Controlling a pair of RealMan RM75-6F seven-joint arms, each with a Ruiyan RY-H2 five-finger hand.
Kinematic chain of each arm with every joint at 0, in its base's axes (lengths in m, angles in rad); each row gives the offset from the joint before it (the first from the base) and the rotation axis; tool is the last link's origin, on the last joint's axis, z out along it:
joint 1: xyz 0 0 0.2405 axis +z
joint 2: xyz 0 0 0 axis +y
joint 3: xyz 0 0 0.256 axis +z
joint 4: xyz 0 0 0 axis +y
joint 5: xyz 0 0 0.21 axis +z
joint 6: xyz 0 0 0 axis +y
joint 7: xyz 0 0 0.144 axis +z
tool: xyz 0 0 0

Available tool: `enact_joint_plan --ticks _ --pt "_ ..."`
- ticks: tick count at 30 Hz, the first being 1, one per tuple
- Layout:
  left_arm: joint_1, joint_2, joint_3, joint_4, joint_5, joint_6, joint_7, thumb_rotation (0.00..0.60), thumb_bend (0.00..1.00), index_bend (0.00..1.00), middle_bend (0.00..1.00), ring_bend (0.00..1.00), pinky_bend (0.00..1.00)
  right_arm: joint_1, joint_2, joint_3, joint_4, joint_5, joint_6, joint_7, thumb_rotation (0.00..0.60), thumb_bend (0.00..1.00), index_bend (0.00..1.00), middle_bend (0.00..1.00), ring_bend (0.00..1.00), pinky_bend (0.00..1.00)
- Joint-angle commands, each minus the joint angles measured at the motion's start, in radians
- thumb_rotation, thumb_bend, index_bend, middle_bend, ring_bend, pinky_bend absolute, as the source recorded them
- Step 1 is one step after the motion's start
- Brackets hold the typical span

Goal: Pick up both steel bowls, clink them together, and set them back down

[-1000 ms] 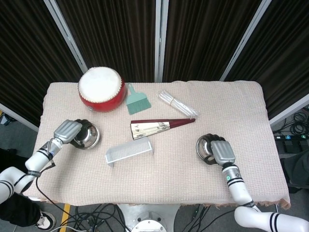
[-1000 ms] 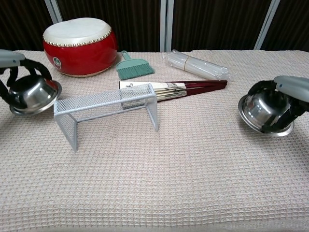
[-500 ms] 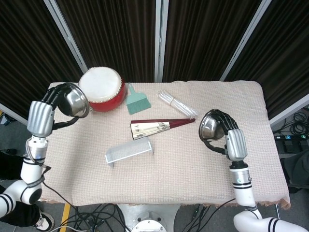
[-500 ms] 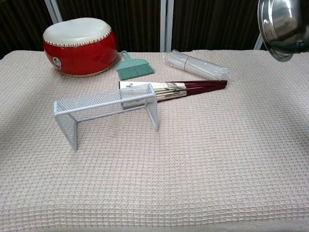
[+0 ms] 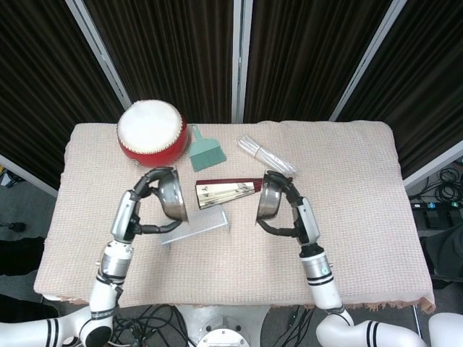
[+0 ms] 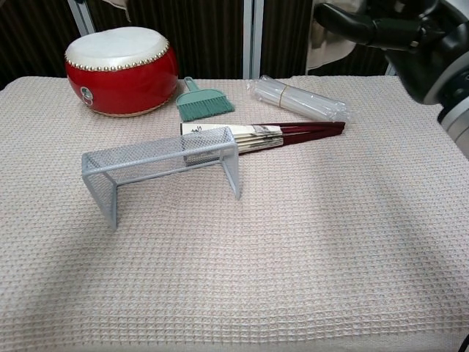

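Observation:
Two steel bowls hang in the air over the middle of the table, tipped on edge and facing each other. My left hand [image 5: 137, 210] grips the left bowl [image 5: 173, 195] by its rim. My right hand [image 5: 296, 217] grips the right bowl [image 5: 268, 196] the same way. A gap about the width of the fan separates the bowls; they do not touch. In the chest view only my right hand [image 6: 396, 29] shows, high at the top right, and neither bowl can be made out clearly there.
A white mesh rack [image 5: 194, 225] and a folded fan [image 5: 235, 190] lie right under the raised bowls. Further back are a red drum [image 5: 150, 134], a green brush [image 5: 205, 150] and a wrapped bundle of sticks [image 5: 266, 155]. A beige cloth [image 5: 362, 238] covers the table.
Both hands lifted their bowls off the table a second ago and have since swung inward from the table's sides to the middle. The bowls now face each other.

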Motion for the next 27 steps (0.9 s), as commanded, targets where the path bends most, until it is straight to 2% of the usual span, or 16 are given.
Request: enact_joint_plan --ticks 1,4,7,14,22,27 --pt "-0.018 -0.040 0.024 0.061 0.021 -0.033 0.016 0.600 0.13 0.45 0.47 0.42 0.60 0.051 -0.008 0.022 -0.048 0.016 -0.105 0.164 0.600 0.29 0.36 0.43 0.33 0.41" --pt "-0.021 -0.051 0.019 0.075 0.007 -0.054 0.004 0.600 0.13 0.46 0.47 0.43 0.61 0.084 0.006 0.034 -0.064 0.010 -0.174 0.299 0.600 0.29 0.36 0.43 0.33 0.41" --pt "-0.030 -0.072 0.010 0.089 -0.012 -0.076 0.018 0.600 0.12 0.46 0.47 0.45 0.62 0.123 0.004 0.051 -0.052 0.005 -0.228 0.381 0.600 0.29 0.36 0.43 0.33 0.41" --pt "-0.055 -0.110 -0.015 0.085 -0.012 -0.100 0.038 0.600 0.12 0.46 0.47 0.45 0.62 0.195 -0.023 0.063 -0.001 -0.008 -0.312 0.503 0.600 0.28 0.36 0.43 0.33 0.41" --pt "-0.026 -0.079 -0.045 0.082 -0.029 -0.063 0.030 0.600 0.13 0.46 0.47 0.45 0.62 0.131 0.027 0.046 0.006 -0.012 -0.215 0.503 0.600 0.26 0.36 0.43 0.33 0.41" --pt "-0.034 -0.091 -0.038 0.066 -0.011 -0.073 0.030 0.600 0.13 0.46 0.47 0.45 0.62 0.152 0.022 0.060 0.005 0.006 -0.239 0.499 0.600 0.27 0.36 0.43 0.33 0.42"
